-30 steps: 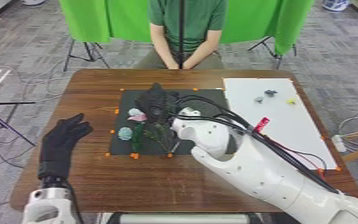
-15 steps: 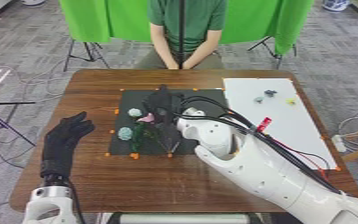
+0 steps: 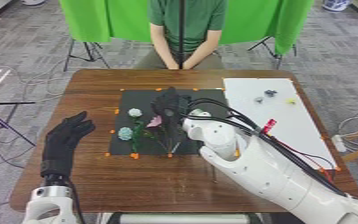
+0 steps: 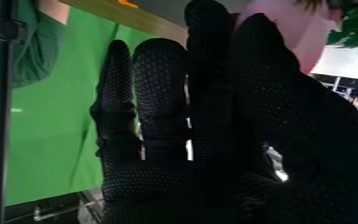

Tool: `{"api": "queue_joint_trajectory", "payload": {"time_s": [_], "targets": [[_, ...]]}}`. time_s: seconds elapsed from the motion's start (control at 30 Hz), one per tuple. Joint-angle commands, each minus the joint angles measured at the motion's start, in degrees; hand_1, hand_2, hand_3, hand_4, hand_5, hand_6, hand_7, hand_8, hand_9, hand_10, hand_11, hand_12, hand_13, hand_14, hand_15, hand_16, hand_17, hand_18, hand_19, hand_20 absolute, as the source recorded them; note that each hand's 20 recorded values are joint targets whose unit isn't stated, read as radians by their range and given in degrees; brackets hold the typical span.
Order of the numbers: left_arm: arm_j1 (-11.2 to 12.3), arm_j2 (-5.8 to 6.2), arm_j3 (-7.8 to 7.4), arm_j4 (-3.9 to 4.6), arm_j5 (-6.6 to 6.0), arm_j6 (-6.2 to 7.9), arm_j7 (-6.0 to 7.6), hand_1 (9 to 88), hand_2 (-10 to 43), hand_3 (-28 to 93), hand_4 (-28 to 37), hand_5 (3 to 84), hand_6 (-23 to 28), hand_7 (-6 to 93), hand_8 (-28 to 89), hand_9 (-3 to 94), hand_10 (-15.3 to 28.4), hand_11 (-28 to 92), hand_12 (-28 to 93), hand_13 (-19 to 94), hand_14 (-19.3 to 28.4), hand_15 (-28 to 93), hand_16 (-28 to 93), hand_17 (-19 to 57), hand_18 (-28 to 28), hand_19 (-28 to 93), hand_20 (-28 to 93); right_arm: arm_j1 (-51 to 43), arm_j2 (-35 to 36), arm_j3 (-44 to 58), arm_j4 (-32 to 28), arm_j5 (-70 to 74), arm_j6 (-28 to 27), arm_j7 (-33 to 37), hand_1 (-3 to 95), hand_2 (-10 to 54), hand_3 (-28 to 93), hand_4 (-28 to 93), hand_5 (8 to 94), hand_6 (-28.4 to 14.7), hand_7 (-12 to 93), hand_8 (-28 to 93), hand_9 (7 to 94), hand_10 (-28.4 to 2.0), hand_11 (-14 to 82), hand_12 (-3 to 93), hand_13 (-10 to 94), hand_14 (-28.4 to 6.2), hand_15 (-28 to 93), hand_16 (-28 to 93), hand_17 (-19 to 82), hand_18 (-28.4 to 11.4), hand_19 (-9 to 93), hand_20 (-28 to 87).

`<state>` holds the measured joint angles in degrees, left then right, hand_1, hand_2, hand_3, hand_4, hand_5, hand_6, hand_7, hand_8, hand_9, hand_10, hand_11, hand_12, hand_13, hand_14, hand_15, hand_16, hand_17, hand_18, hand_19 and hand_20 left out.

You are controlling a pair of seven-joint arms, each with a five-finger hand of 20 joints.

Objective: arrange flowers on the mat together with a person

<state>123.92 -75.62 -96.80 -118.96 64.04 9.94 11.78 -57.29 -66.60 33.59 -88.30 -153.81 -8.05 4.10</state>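
Observation:
Over the upper middle of the dark mat (image 3: pixel 189 148), my right hand (image 3: pixel 168 106) stands partly closed, just right of a pink flower (image 3: pixel 155 121). A pale flower (image 3: pixel 135 112) and a light blue flower (image 3: pixel 126 133) lie on the mat's left part, with green stems and leaves below. In the right wrist view, the fingers of my right hand (image 4: pixel 162 100) have the pink flower (image 4: pixel 293 22) close behind their tips; whether they touch is unclear. My left hand (image 3: pixel 66 137) is open beside the mat, over the table's left side.
A white board (image 3: pixel 286 127) covers the table's right side, bearing a dark blue-grey flower (image 3: pixel 270 93), a paler one (image 3: pixel 259 100) and a small yellow one (image 3: pixel 291 101). Orange markers line the mat. Cables run along the right arm above mat and board.
My right hand has shifted to the right, uncovering more of the pink flower, which now stands a little farther right. The left hand has barely moved.

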Motion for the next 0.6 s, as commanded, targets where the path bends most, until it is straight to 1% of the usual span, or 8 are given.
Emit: {"api": "queue_joint_trajectory", "payload": {"time_s": [0.03,0.2,0.27,0.4,0.47,0.5,0.53,0.6], "targets": [[0.4,-0.2,-0.16,0.21,0.29,-0.52,-0.62,22.5,8.7,66,-28.3,48.0,5.6,15.1,-6,48.4,14.4,22,14,39,19.8,26,1,6.2,15.7,15,17,0.4,1.9,0.7,-4.0,3.3,-2.4,1.7,52.1,-9.5,71,-28,68.1,4.4,23,2,81.2,-7.3,7.0,34.8,66,-8.3,60,42,28,-16.3,54,49],[0.5,-0.19,-0.19,0.12,0.34,-0.48,-0.66,22.6,8.6,66,-28.3,48.0,5.6,15.0,-6,48.4,14.4,22,14,39,19.8,26,1,6.2,15.7,15,18,-0.4,3.5,5.2,-11.2,8.5,-6.8,3.2,51.0,-9.5,71,-28,67.5,4.2,22,1,81.0,-7.5,8.0,34.3,66,-8.7,61,40,28,-16.4,54,48],[0.3,-0.19,-0.08,0.19,0.28,-0.72,-0.64,22.6,8.6,66,-28.3,48.0,5.5,15.0,-6,48.3,14.4,22,14,39,19.8,26,1,6.1,15.7,15,18,-2.8,4.4,9.5,-15.3,10.8,-6.2,3.7,50.5,-9.5,71,-28,67.1,4.1,22,0,80.8,-7.6,8.9,33.7,66,-9.0,62,38,28,-16.6,54,48],[-0.2,-0.3,-0.02,0.46,0.36,-1.17,-0.41,22.6,8.6,66,-28.3,48.0,5.5,15.0,-6,48.3,14.4,22,14,39,19.9,26,1,6.2,15.7,15,18,-13.0,5.9,22.3,-23.6,20.8,0.6,6.6,44.2,-9.5,72,-25,66.6,3.6,20,0,78.9,-8.8,15.0,28.7,66,-9.8,62,35,27,-17.2,55,47],[-0.3,-0.48,-0.17,0.46,0.39,-1.1,-0.44,22.6,8.5,66,-28.3,47.9,5.5,15.1,-6,48.3,14.3,22,14,39,19.8,26,1,6.2,15.6,15,17,-19.7,5.7,29.0,-27.1,29.8,6.6,8.0,40.9,-9.5,72,-23,67.0,3.1,19,0,78.1,-9.5,18.6,23.9,66,-10.4,61,34,26,-17.4,54,47],[0.1,-0.54,-0.24,0.25,0.76,-0.65,-0.26,22.6,8.5,66,-28.3,47.9,5.5,15.1,-6,48.3,14.3,22,14,39,19.8,26,1,6.2,15.7,15,17,-22.8,5.2,31.6,-28.0,35.2,10.8,7.6,36.8,-7.9,72,-21,67.5,2.8,19,-3,77.7,-10.0,19.7,22.6,66,-11.1,59,33,26,-17.6,54,46],[0.1,-0.62,-0.34,0.26,1.29,-0.76,-0.53,22.6,8.4,66,-28.3,47.9,5.5,15.2,-6,48.3,14.4,22,14,39,19.8,26,1,6.1,15.7,15,18,-25.8,5.0,33.7,-29.1,41.8,15.0,7.0,34.0,-6.3,72,-20,67.9,2.7,19,-6,77.5,-10.5,20.0,22.2,65,-11.6,58,32,25,-17.7,53,46],[-0.2,-0.4,-0.13,0.58,1.8,-1.49,-0.09,22.6,8.3,66,-28.2,47.9,5.4,15.3,-6,48.3,14.4,22,14,39,19.8,26,1,6.1,15.7,15,18,-32.9,3.4,40.7,-32.1,61.5,16.7,4.7,28.9,-3.3,72,-18,68.9,1.9,19,-9,77.1,-12.2,19.9,22.1,65,-12.8,53,30,25,-17.6,50,44]]}}
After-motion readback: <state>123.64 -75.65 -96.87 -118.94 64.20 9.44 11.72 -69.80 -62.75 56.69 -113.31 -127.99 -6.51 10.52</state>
